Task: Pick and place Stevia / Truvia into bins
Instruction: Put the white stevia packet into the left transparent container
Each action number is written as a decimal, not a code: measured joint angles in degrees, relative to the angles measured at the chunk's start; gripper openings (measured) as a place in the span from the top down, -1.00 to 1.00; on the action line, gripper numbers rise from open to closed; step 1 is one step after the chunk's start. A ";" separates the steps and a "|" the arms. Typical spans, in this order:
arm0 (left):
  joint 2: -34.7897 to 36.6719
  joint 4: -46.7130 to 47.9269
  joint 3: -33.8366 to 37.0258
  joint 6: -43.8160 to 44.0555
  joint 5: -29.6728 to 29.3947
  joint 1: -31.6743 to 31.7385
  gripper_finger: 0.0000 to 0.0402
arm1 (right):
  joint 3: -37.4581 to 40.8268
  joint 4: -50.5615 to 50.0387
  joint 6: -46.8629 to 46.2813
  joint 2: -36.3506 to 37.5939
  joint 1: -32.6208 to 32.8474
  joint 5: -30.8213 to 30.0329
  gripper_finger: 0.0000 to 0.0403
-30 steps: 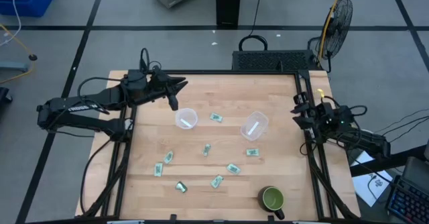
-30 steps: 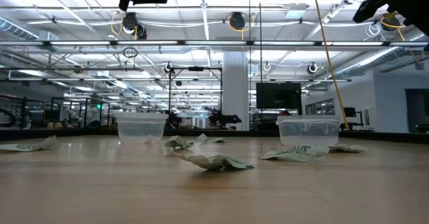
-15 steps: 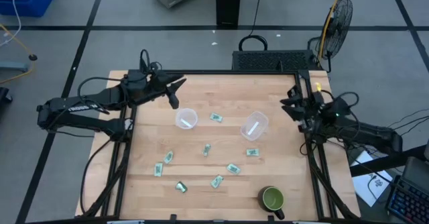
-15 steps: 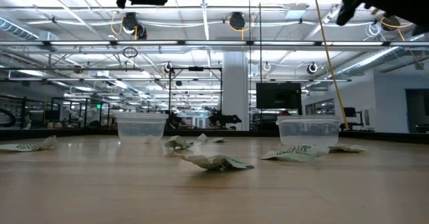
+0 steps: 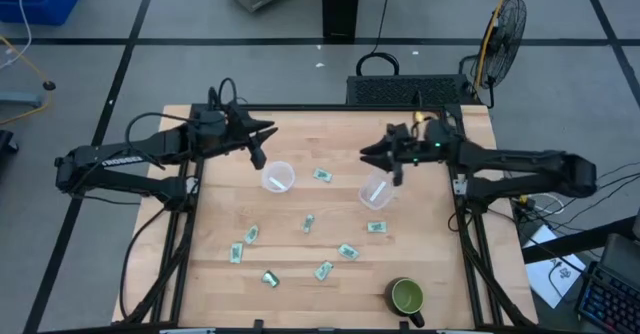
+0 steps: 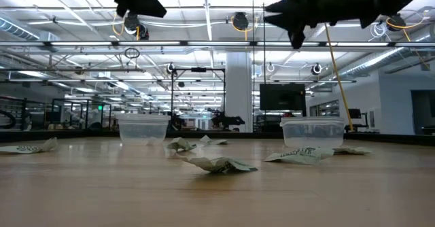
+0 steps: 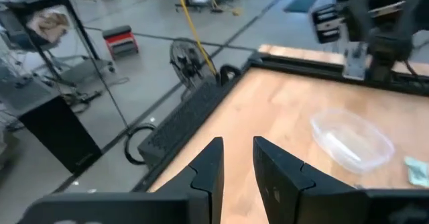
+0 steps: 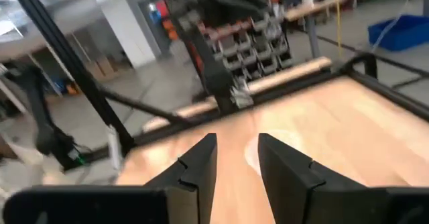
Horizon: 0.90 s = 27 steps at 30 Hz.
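While both hands hang above the far half of the surface [image 5: 420,274], fingers slightly apart and holding nothing, you see the left hand [image 5: 262,137] just beyond the left bin [image 5: 278,177] and the right hand [image 5: 375,155] just over the right bin [image 5: 380,188]. Packets [image 5: 308,223] lie scattered on the nearer boards; a green mug [image 5: 406,297] stands near the front edge.
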<state>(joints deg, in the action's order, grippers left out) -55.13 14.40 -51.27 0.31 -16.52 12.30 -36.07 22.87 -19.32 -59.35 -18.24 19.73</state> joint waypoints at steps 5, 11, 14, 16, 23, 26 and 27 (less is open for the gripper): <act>0.00 2.88 0.00 -0.04 1.04 -0.05 0.56 | 0.39 0.44 7.76 -4.87 -0.55 -3.36 0.49; 0.00 3.29 0.00 -2.66 1.03 0.05 0.56 | 2.06 0.97 11.34 -8.01 -0.55 -10.96 0.49; 0.00 3.28 0.00 -2.54 1.06 0.04 0.56 | 3.21 3.29 14.35 -8.96 -0.55 -15.50 0.49; 0.00 4.00 0.00 -1.89 1.04 0.06 0.56 | 3.58 4.07 17.34 -8.98 -0.55 -18.05 0.49; -0.91 7.44 0.61 1.18 1.70 0.06 0.56 | 3.61 5.29 20.86 -8.96 0.29 -19.50 0.49; -2.82 8.01 2.69 4.13 2.05 0.04 0.56 | 3.61 4.64 21.62 -8.96 1.46 -19.46 0.49; -3.86 7.50 3.19 4.50 2.10 0.04 0.56 | 3.61 4.29 21.80 -8.96 1.74 -19.52 0.49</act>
<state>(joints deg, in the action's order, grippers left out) -58.99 21.90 -48.07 4.81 -14.42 12.34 -32.47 27.16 2.48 -68.31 -16.50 0.20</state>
